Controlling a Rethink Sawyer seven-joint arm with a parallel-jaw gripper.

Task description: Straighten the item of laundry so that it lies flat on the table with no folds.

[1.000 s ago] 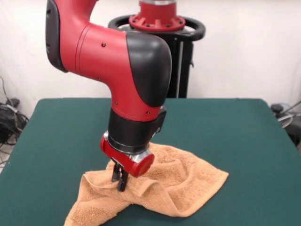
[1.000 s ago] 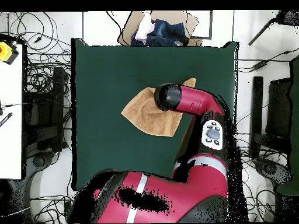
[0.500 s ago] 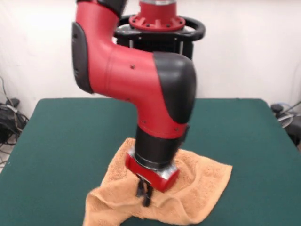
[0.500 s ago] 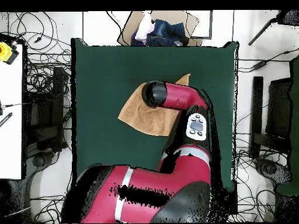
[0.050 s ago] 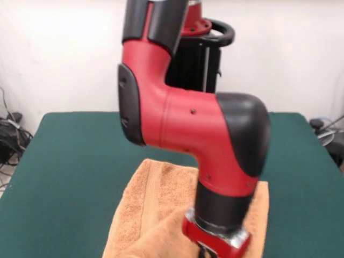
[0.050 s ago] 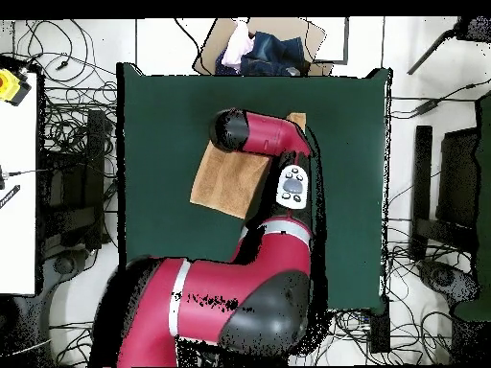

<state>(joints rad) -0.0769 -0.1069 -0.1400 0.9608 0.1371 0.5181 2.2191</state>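
- The arm (image 5: 204, 134) has swung across the table (image 5: 70, 161) over the last second, dragging the towel (image 5: 145, 215) with it; the cloth now lies longer and smoother, with fewer bunched ridges than a second ago.
- The gripper (image 5: 203, 251) sits at the front view's bottom edge, over the towel's near end; whether it is clamped on the cloth cannot be told.
- Near that end a raised fold remains, so flattening looks unfinished.
- Overhead, the towel (image 6: 222, 180) lies toward the table's far side, partly hidden under the arm (image 6: 264, 134).
- A box of clothes (image 6: 259, 50) sits beyond the table edge; cables surround the table; nothing obstructs.
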